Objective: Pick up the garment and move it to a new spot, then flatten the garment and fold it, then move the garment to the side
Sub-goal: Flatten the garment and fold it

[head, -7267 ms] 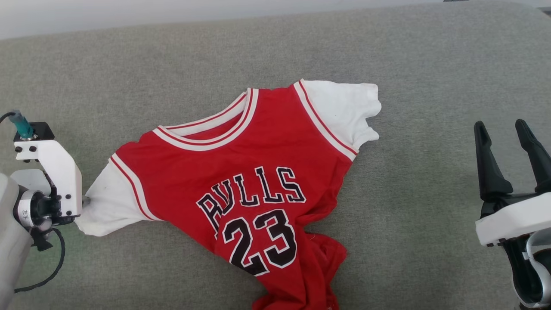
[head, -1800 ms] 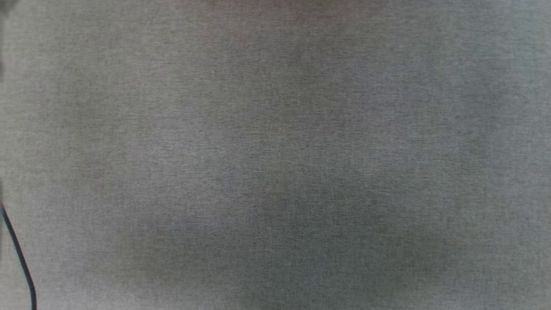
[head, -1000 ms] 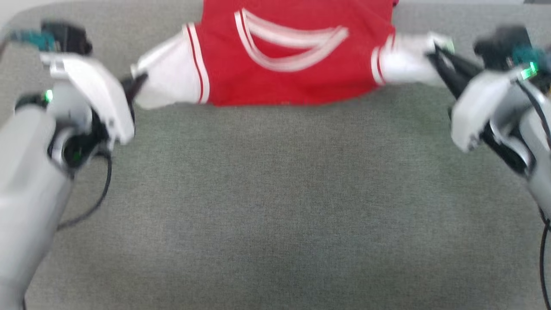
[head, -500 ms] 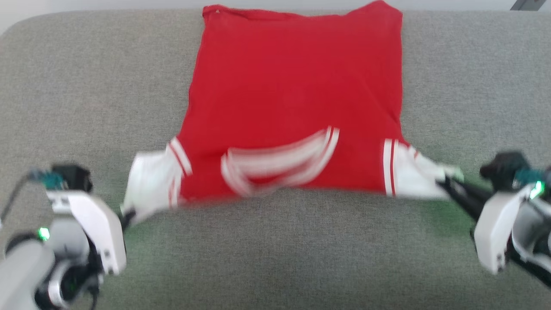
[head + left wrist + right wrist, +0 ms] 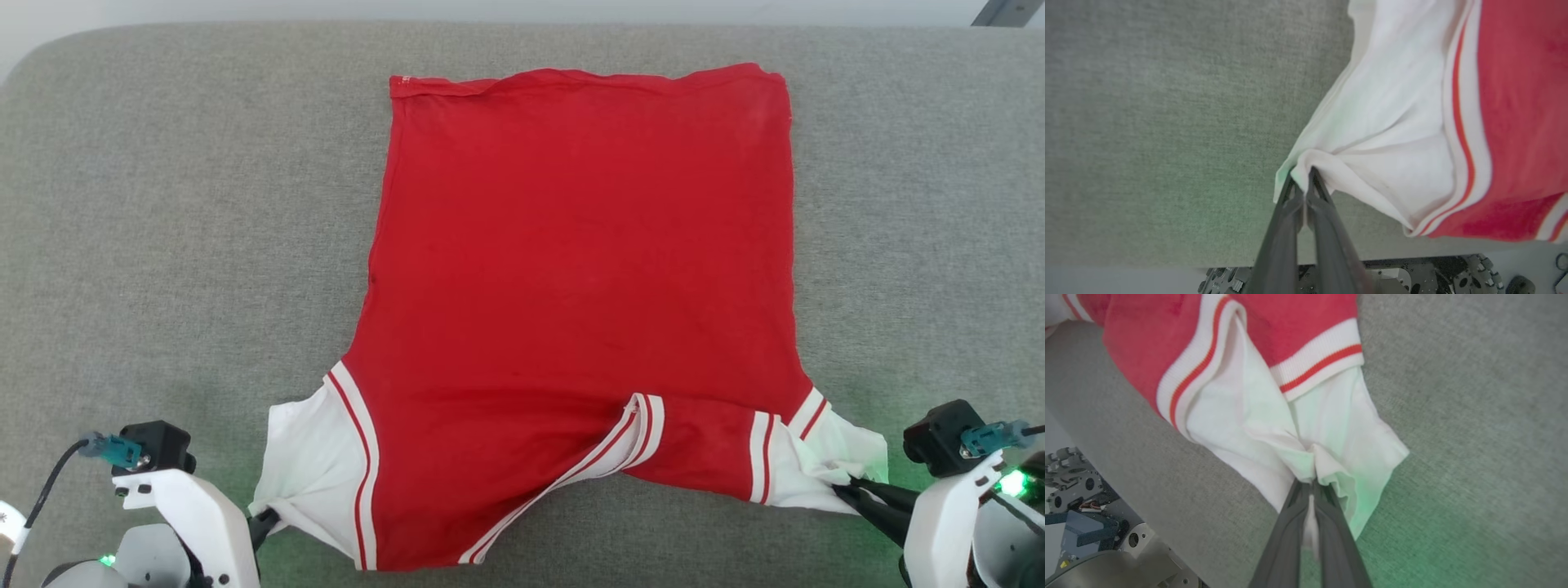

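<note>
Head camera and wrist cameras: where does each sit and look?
Head view: on the robot's head, looking down at the garment spread on the grey cushion; left end effector and right end effector at the bottom corners.
Left wrist view: on the left wrist, looking along its shut fingers pinching a white sleeve.
Right wrist view: on the right wrist, looking along its shut fingers pinching the other sleeve.
Shared: both wrist views show garment and cushion.

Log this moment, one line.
stage: flattening | garment: spread, plain side up, neck trim rumpled | left hand: shut on white sleeve | right hand: shut on other sleeve
</note>
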### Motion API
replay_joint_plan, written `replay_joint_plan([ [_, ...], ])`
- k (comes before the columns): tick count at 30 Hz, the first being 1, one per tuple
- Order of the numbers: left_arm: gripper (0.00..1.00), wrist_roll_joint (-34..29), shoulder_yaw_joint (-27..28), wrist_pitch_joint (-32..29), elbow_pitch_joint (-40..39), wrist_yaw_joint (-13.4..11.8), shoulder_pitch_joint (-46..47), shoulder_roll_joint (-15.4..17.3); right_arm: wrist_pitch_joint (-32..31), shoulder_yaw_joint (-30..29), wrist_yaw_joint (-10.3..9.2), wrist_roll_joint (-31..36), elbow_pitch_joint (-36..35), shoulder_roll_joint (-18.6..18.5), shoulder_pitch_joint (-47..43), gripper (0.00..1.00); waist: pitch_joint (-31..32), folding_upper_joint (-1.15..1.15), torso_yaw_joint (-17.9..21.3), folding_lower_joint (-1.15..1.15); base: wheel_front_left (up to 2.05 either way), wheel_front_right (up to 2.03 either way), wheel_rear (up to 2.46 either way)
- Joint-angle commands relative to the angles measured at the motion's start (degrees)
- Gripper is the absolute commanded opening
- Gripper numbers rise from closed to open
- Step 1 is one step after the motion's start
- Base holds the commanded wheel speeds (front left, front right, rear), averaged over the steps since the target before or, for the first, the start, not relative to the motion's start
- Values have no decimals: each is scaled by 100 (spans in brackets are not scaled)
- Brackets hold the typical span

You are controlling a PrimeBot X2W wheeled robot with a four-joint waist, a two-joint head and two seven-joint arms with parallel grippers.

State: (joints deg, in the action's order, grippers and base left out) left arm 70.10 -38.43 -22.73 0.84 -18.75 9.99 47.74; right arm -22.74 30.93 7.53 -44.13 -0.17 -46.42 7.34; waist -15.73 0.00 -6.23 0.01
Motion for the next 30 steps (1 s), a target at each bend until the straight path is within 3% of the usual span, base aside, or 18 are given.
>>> replay_joint_plan([
  [1, 0, -1, 20, 53, -2, 15, -104, -45, -93, -63, -8, 6, 71, 107, -139, 30, -14, 0, -22, -1, 0, 0, 0],
  [2, 0, 11, 32, 89, -14, 51, -107, -71, -111, -163, -9, 68, 53, 146, -131, 89, -20, 0, -40, -1, 0, 0, 0],
  [3, 0, 16, 53, 142, -25, 74, -95, -102, -179, -250, -9, 107, 1, 166, -129, 100, -28, 0, -58, -1, 0, 0, 0],
  [11, 0, -102, 113, 325, -114, 271, 194, -212, -980, -1637, -10, 302, -1014, 394, -102, 100, -212, 0, -236, -1, 0, 0, 0],
  [17, 0, -237, 67, 379, -138, 370, 506, -375, -1536, -2709, -10, 839, -1437, 1064, 680, 100, -514, 0, -410, -1, 0, 0, 0],
  [22, 0, -392, -62, 320, -66, 475, 812, -589, -1716, -2913, -7, 1335, -759, 1555, 1877, 100, -786, 0, -609, -1, 0, 0, 0],
  [30, 0, -563, -272, 218, 158, 706, 1372, -986, -1935, -2841, -7, 1791, 1517, 1895, 3839, 100, -1173, 0, -1004, -1, 0, 0, 0],
])
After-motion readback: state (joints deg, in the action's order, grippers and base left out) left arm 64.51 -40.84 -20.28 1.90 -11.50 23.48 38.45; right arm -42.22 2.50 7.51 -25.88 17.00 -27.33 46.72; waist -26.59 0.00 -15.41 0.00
